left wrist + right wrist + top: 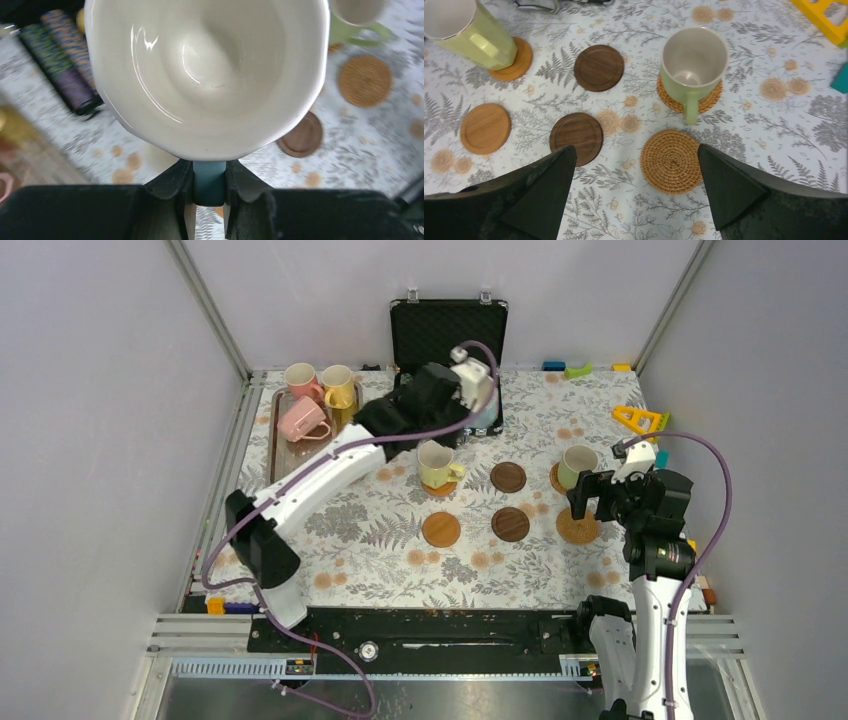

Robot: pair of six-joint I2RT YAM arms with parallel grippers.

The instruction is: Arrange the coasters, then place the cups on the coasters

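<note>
My left gripper is shut on the blue handle of a light blue cup with a white inside. It holds this cup in the air near the black case. My right gripper stands open and holds nothing, high over a bare woven coaster. A pale green cup sits on another woven coaster. A yellow cup rests on an orange coaster. Two dark brown coasters and a tan wooden coaster lie bare.
A tray at the back left carries two pink cups and a yellow cup. An open black case stands at the back, with poker chips in it. A yellow toy lies at the right edge.
</note>
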